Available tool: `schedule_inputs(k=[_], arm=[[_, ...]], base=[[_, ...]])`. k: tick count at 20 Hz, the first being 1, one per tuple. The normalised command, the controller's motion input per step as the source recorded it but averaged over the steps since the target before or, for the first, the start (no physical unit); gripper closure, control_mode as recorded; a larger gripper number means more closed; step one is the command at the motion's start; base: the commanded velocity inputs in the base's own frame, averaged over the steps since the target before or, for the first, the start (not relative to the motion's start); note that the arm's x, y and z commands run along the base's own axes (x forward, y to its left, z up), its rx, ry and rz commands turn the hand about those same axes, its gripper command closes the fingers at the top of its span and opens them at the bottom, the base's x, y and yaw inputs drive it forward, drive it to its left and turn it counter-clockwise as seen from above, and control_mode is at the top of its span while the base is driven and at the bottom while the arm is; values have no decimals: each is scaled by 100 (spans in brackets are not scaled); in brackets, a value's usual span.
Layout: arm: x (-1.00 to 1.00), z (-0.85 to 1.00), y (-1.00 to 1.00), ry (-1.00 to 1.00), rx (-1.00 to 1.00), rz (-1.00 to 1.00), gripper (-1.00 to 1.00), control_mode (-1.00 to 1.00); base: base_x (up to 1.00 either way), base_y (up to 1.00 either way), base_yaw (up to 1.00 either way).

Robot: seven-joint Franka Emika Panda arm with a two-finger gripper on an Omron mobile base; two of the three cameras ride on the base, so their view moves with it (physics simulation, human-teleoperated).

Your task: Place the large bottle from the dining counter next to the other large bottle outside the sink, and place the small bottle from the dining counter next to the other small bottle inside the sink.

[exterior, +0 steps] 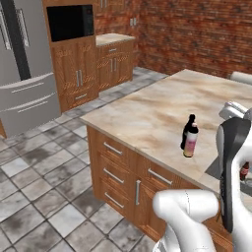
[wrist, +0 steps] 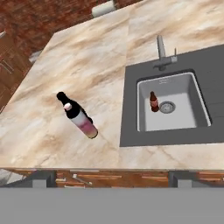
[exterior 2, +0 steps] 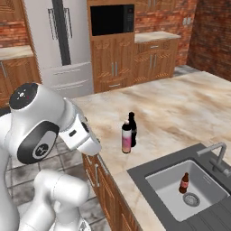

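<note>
The large bottle (exterior: 190, 143) (exterior 2: 127, 140) (wrist: 85, 125), pink fading to orange, stands on the marbled dining counter (exterior: 147, 113) (exterior 2: 180, 113) (wrist: 87, 57). The other large bottle (exterior: 191, 121) (exterior 2: 132, 121) (wrist: 61, 96), all black, stands right beside it, outside the sink (exterior 2: 167, 182) (wrist: 175, 122). The other small bottle (exterior 2: 184, 182) (wrist: 153, 101), brown, stands in the basin near the drain. My gripper (wrist: 111, 180) is open and empty, high above the counter's near edge, well clear of the bottles. The small bottle is out of view.
A curved silver tap (exterior 2: 217, 155) (wrist: 162, 52) rises at the sink's far side. Wooden drawers (exterior: 118, 167) front the island. A steel fridge (exterior: 24, 64) (exterior 2: 58, 40) and an oven cabinet (exterior: 71, 29) stand across the tiled floor. A pale stool (wrist: 103, 8) sits beyond the counter.
</note>
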Motion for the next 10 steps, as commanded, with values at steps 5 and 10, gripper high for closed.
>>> schedule_inputs(k=[5, 10], arm=[[0, 0, 0, 0, 0, 0, -100, 100], [0, 0, 0, 0, 0, 0, -100, 100]], base=[[-91, 10, 0], [-100, -23, 0]])
